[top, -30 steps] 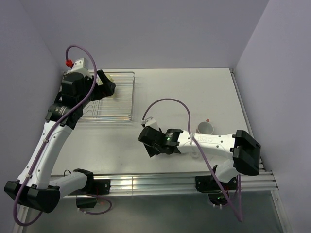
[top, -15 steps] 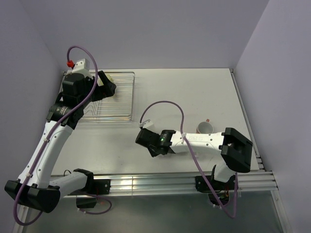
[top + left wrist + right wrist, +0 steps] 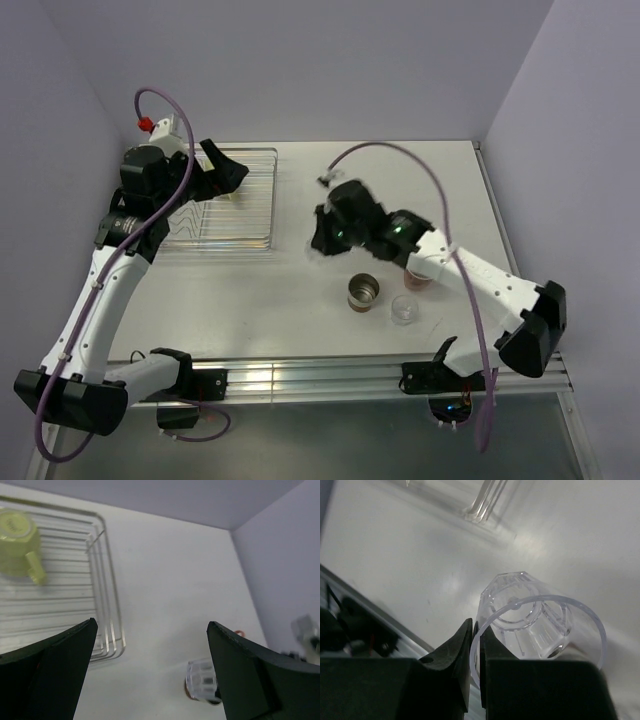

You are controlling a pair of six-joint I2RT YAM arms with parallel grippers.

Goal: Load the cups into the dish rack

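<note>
Rack (image 3: 240,235): wire basket at the far left of the tabletop (image 3: 420,190).
Yellow mug (image 3: 17,527): inside the rack, base turned to the left wrist camera, handle lying across the wires.
Left gripper (image 3: 151,625): above the rack, fingers spread wide with nothing between them.
Right gripper (image 3: 474,640): pressed together on the rim of a tumbler (image 3: 540,625), one finger inside the glass and one outside.
Tumbler: tilted, mouth toward the right wrist camera, just right of the rack's near corner (that corner shows at the top of the wrist view).
Brown cup (image 3: 364,293): upright on the tabletop, near the middle.
Other tumbler (image 3: 405,308): just beside the brown cup, on its right.
Pink mug (image 3: 416,279): behind those two, partly hidden by the right arm.
</note>
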